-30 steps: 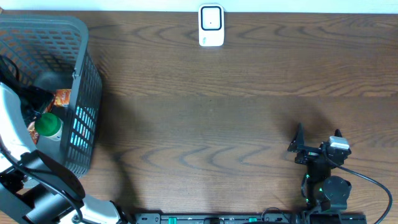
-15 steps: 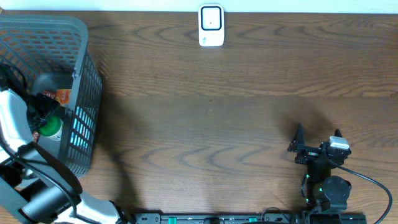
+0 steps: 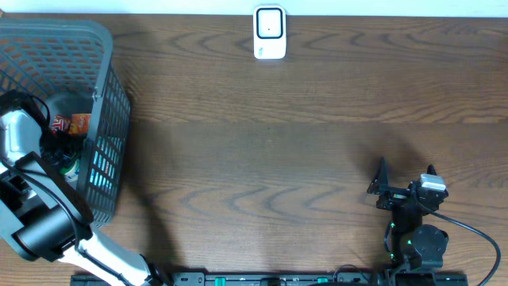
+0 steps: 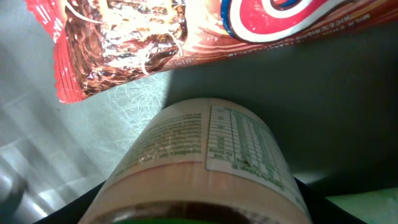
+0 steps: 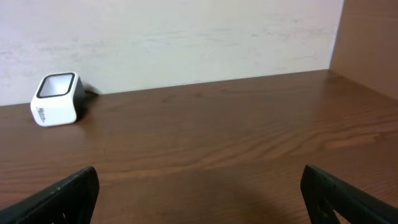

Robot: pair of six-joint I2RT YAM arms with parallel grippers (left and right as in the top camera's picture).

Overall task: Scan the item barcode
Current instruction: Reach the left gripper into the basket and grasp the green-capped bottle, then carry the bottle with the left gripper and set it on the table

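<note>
Filling the left wrist view, the round bottle with a pale printed label [image 4: 205,155] sat in the grey plastic mesh basket [image 3: 107,103], just beside a red foil snack packet [image 4: 149,37]. The left arm [image 3: 16,135] reached over it; whether its jaws gripped could not be told. Pickup seemed the step in hand. The next move would need a firm hold, then a lift toward the white box-shaped scanner [image 3: 270,33] across the brown wooden tabletop [image 3: 278,159]. The right arm [image 3: 413,208] rested with its jaws wide and empty.
</note>
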